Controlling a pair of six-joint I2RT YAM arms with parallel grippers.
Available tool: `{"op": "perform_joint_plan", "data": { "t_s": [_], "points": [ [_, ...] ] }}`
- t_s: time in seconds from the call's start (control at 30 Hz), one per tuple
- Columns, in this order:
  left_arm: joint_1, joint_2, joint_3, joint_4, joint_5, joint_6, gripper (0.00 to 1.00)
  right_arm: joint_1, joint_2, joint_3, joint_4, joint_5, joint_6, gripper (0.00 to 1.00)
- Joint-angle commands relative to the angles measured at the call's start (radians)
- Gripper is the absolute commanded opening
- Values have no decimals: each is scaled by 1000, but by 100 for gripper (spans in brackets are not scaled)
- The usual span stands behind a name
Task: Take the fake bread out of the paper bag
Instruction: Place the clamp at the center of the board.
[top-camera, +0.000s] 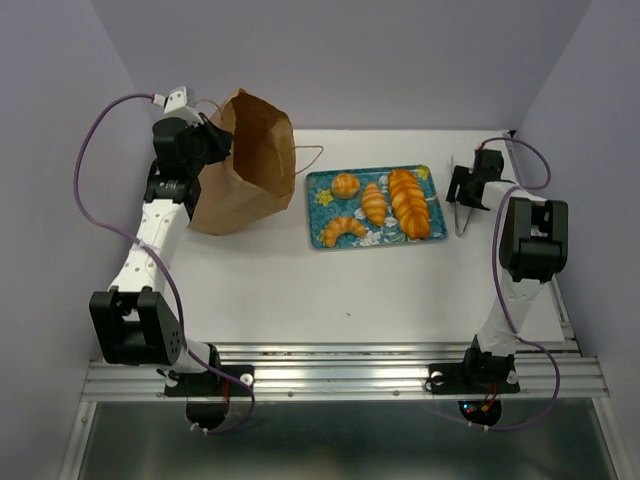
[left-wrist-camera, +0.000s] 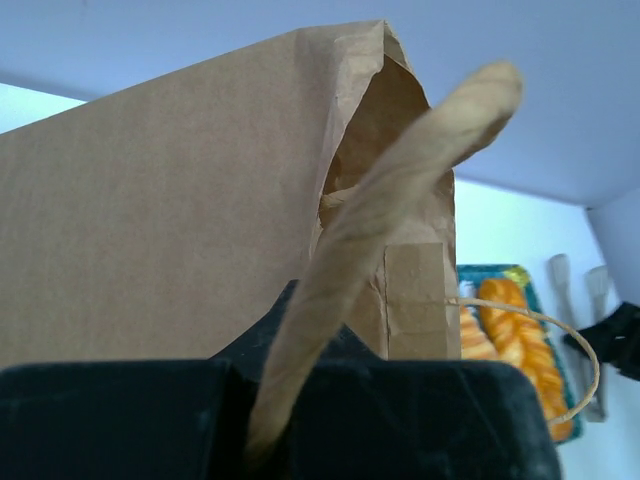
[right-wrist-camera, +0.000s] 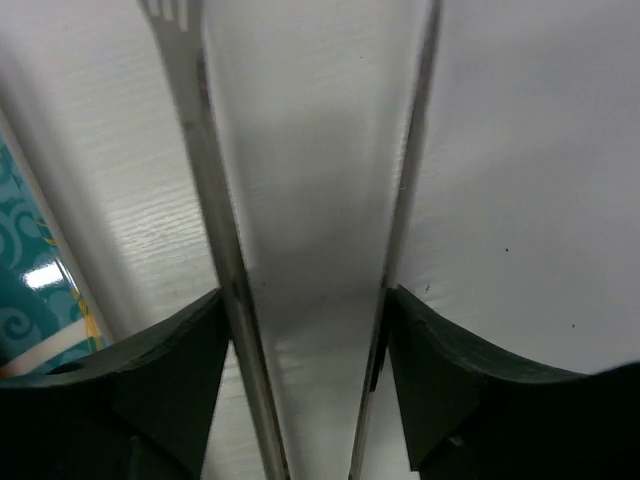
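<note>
Desk (top-camera: 300, 300): white; both arm bases sit at your 6 o'clock edge.
Fake bread (top-camera: 374, 204): all four pieces lie on the teal tray (top-camera: 313, 205) mid-desk, outside the bag; the longer loaf (top-camera: 410, 203) has its long axis running roughly 12 to 6.
Right gripper (top-camera: 465, 203): held part-way apart around metal tongs (top-camera: 460, 222), one blade against each finger; it sits just beside the tray's 3 o'clock edge, so the bread is at its 9 o'clock; this is your nearer arm.
Paper bag (top-camera: 240, 185): at the tray's 9 o'clock, tilted, mouth open; no bread shows in the part of the inside you can see.
Left gripper (top-camera: 212, 140): pinched closed on the bag's cord handle (left-wrist-camera: 380, 210) at the far rim.
Stage: emptying looks finished to me; release probably remains.
</note>
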Motion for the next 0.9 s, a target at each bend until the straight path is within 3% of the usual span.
{"op": "perform_joint_plan", "data": {
  "t_s": [0.0, 0.03, 0.2, 0.4, 0.87],
  "points": [
    [71, -46, -12, 124, 258, -191, 0, -7, -22, -16, 22, 10, -5, 81],
    [98, -45, -16, 128, 266, -208, 0, -7, -27, -28, 22, 13, -7, 100],
    [221, 16, -88, 299, 483, -384, 0, -7, -74, -64, 22, 25, -15, 100],
    [256, 109, -112, 479, 703, -571, 0, -7, -120, -88, 22, 2, -11, 100],
    [256, 211, -125, 917, 816, -1019, 0, -7, -195, -134, 24, 82, 5, 100]
  ]
}}
